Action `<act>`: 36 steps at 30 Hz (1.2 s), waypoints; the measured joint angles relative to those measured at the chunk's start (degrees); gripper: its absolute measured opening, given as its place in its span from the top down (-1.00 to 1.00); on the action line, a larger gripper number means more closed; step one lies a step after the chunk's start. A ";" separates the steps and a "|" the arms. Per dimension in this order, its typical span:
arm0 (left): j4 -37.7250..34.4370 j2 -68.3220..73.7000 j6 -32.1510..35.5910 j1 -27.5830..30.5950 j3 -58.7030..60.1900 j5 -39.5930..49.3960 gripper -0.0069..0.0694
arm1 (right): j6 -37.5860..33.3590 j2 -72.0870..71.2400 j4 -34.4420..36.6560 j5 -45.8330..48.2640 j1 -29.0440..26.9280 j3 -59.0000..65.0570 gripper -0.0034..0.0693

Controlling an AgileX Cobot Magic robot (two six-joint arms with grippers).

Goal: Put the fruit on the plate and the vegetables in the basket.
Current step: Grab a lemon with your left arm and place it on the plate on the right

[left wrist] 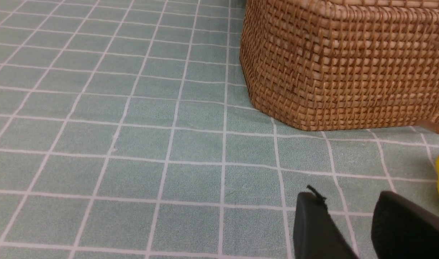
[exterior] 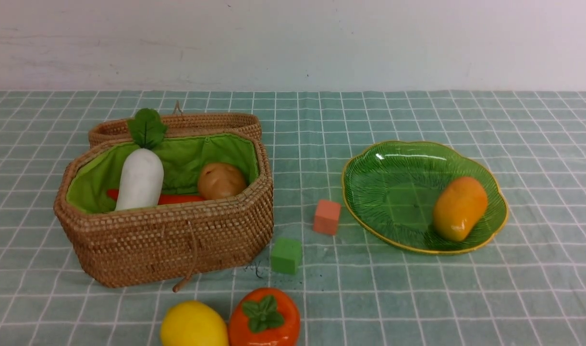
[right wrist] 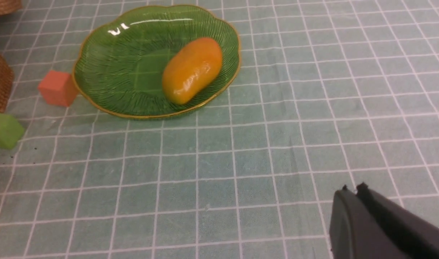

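Between basket [exterior: 163, 240] and plate [exterior: 394, 192] stand a salmon cube [exterior: 327, 216], a green cube [exterior: 286, 255].

No writing, label, brand, number or sign can be read in any of the 3 views. The basket [exterior: 163, 240], the plate [exterior: 394, 158], the mango [exterior: 459, 207], the lemon [exterior: 193, 324], the orange fruit [exterior: 264, 317], the salmon cube [exterior: 327, 216] and the green cube [exterior: 286, 255] all show plain surfaces. A small dark squiggle on the tablecloth [exterior: 418, 298], just beside the green cube, is too small to read as a letter or figure.
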 joint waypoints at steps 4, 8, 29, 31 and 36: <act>0.00 0.00 0.00 0.00 0.00 0.00 0.19 | -0.14 0.00 -0.14 0.05 -1.57 0.00 0.86; 0.00 0.00 0.00 0.00 0.00 0.00 0.19 | -1.30 -0.36 -3.01 -0.73 -2.59 0.07 0.84; 0.00 0.00 0.00 0.00 0.00 0.02 0.19 | -1.51 -17.10 -5.87 -33.08 -12.72 40.26 0.78; 0.00 0.00 0.00 0.00 0.00 0.05 0.19 | -1.51 -17.23 -5.48 -34.13 -13.38 40.49 0.77; 0.00 0.00 0.00 0.00 0.00 0.04 0.19 | -1.51 -17.28 -5.29 -34.46 -13.43 40.60 0.75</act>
